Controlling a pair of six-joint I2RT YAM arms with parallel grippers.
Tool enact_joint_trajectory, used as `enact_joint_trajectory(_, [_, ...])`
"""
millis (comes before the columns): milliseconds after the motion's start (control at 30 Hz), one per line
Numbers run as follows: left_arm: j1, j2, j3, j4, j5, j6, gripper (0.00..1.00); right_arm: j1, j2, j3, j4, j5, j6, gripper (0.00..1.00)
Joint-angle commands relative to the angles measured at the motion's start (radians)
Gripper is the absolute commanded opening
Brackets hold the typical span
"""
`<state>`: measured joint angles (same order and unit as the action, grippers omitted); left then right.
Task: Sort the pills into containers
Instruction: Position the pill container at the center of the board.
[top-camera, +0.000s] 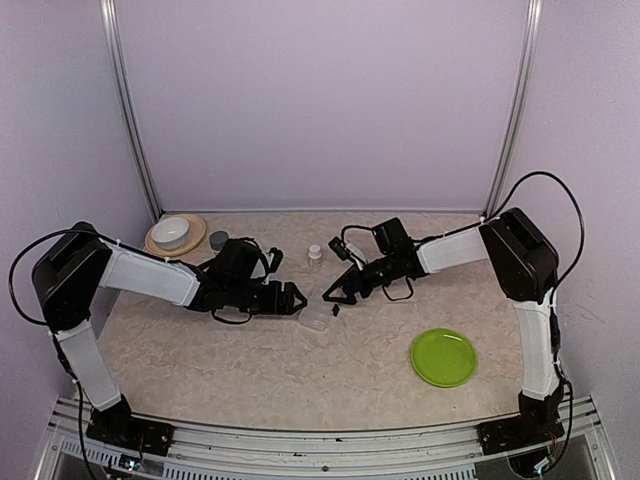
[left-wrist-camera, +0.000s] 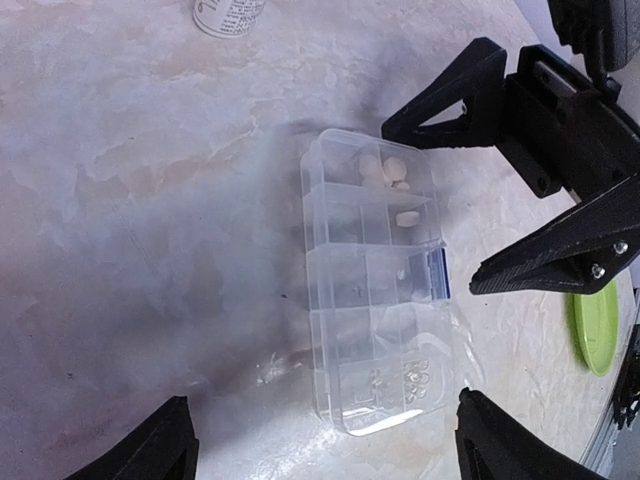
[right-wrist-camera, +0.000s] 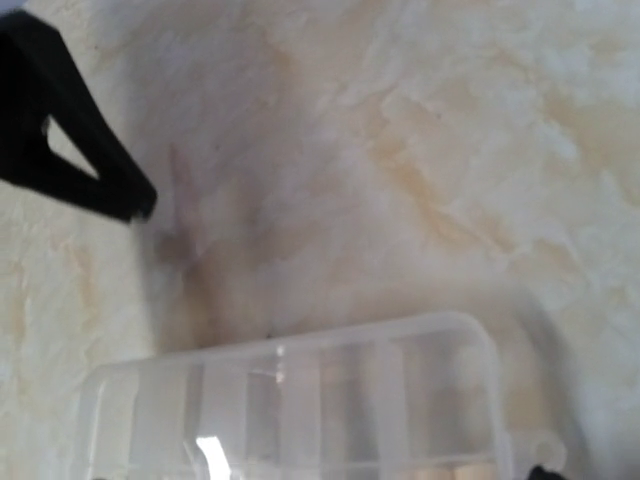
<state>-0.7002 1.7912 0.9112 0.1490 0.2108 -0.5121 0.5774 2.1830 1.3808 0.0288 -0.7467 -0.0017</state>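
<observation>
Clear plastic pill box (left-wrist-camera: 375, 290) is lying flat on the table (top-camera: 230, 360), roughly mid-table, right between the two arms. On the left wrist cam its long axis runs straight away from the left gripper (top-camera: 297, 297). The little blue latch (left-wrist-camera: 437, 275) is on the long side facing the right gripper (top-camera: 335, 293). Whitish pills (left-wrist-camera: 383, 172) sit in the far-end compartments. Both sets of jaws are spread wide and gripping nothing, with the left ones either side of the box's near end.

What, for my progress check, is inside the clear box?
The clear box holds a few whitish pills in its end compartment and one in the next. The other compartments look mostly empty.
</observation>
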Motion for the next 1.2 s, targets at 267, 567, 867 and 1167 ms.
enact_joint_trajectory(267, [0.026,-0.076,-0.051,0.035,-0.007,0.029,0.87,0.030,-0.054,-0.141,0.032,-0.066,0.045,0.86])
enact_joint_trajectory(567, [0.055,-0.096,-0.040,0.012,0.007,0.087,0.88,0.127,-0.108,-0.213,0.038,-0.073,0.033,0.83])
enact_joint_trajectory(867, [0.060,-0.153,-0.072,0.000,-0.012,0.070,0.88,0.208,-0.141,-0.245,-0.015,0.003,-0.018,0.82])
enact_joint_trajectory(1167, [0.056,-0.222,-0.133,0.010,-0.016,0.030,0.87,0.293,-0.195,-0.317,-0.026,0.008,-0.090,0.81])
